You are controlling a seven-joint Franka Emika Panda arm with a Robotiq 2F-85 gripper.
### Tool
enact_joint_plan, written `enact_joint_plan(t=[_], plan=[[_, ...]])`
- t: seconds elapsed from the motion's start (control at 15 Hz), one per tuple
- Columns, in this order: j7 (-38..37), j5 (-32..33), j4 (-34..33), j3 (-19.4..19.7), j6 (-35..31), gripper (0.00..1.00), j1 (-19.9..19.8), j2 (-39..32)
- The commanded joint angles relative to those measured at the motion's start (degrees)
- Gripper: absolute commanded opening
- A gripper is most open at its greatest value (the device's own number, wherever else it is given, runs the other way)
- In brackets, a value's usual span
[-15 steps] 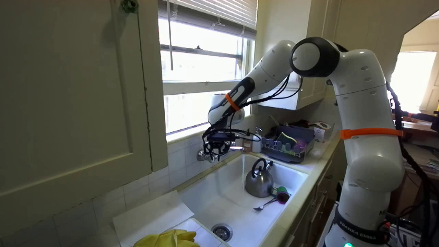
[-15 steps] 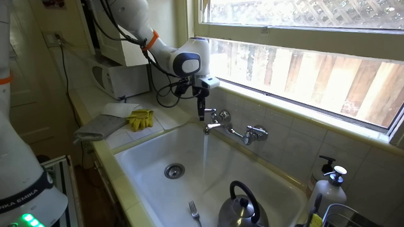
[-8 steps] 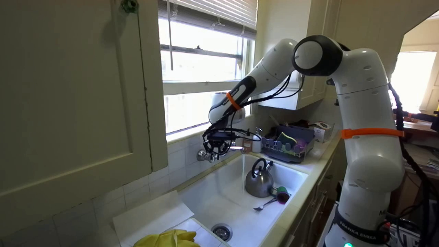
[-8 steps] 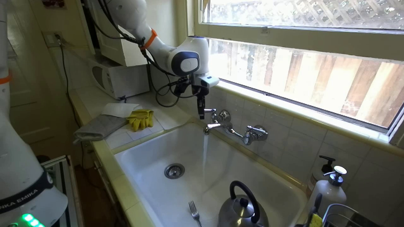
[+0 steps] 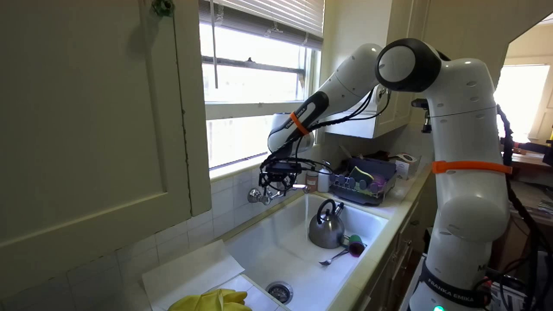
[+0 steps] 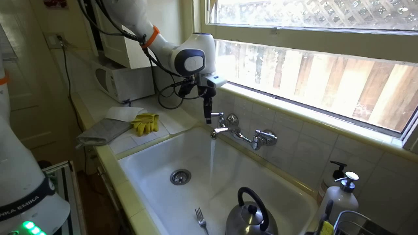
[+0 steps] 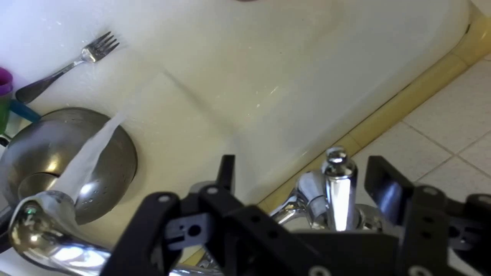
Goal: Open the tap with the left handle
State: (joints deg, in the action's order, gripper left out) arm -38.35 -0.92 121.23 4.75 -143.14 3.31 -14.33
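Spread tool, left handle between its fingers, unequal gaps either side.

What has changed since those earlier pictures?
In an exterior view, the arm has lifted and shifted a little right, carrying the pincer along. The pincer stands open, holding nothing; whether it let go of anything, I can't tell. Water still runs from the tap; the left handle, kettle and fork look unmoved.
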Motion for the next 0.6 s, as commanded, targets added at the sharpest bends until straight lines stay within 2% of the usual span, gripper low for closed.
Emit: enact_joint_plan(t=[0.0, 0.13, 0.53], plan=[[1.1, 0.1, 3.1, -0.1, 0.0, 1.00, -0.2, 3.6], [2.9, -1.0, 3.6, -0.6, 0.4, 1.00, -0.6, 4.6], [15.3, -1.0, 6.1, -0.6, 3.5, 1.00, -2.7, 9.3]])
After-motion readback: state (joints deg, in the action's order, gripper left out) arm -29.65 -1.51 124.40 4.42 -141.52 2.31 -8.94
